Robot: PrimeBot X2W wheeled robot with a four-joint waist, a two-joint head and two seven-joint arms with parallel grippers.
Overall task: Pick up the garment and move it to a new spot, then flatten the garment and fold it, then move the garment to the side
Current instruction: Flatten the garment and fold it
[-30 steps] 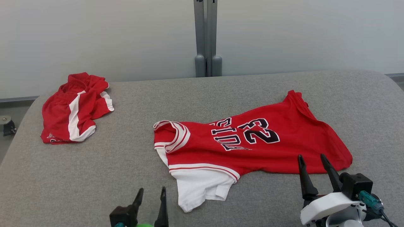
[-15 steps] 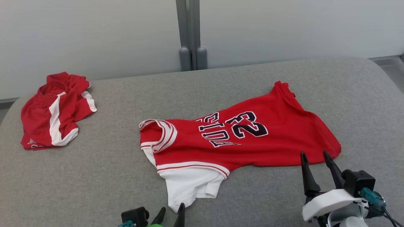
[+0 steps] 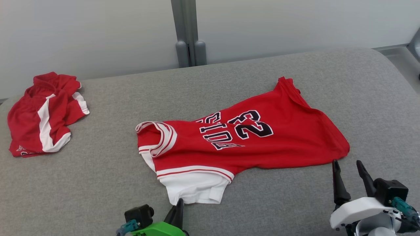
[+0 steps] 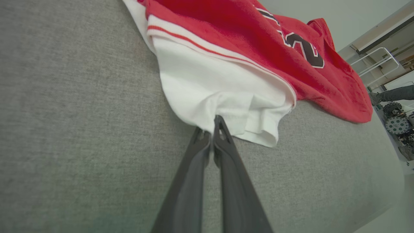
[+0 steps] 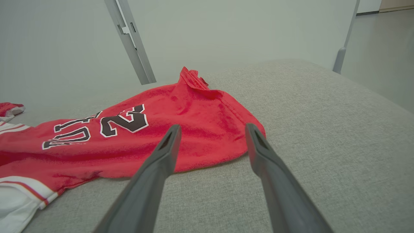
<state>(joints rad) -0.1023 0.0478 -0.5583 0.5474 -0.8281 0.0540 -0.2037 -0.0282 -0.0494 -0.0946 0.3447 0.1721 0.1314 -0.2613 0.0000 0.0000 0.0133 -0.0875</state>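
Two hands — left hand (image 4: 210, 127) pinches white hem of jersey (image 3: 279, 150), tips half hidden; right hand (image 3: 346, 162) spread wide.

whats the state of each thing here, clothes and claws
red jersey, lying print side up, wrinkled, not folded
red shorts, crumpled in a heap, far left
left claw, shut on the jersey's white sleeve hem
right claw, open, just short of the jersey's bottom corner

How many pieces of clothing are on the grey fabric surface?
2: a red number 23 jersey with white sleeve in the middle, crumpled red-and-white shorts at the far left.
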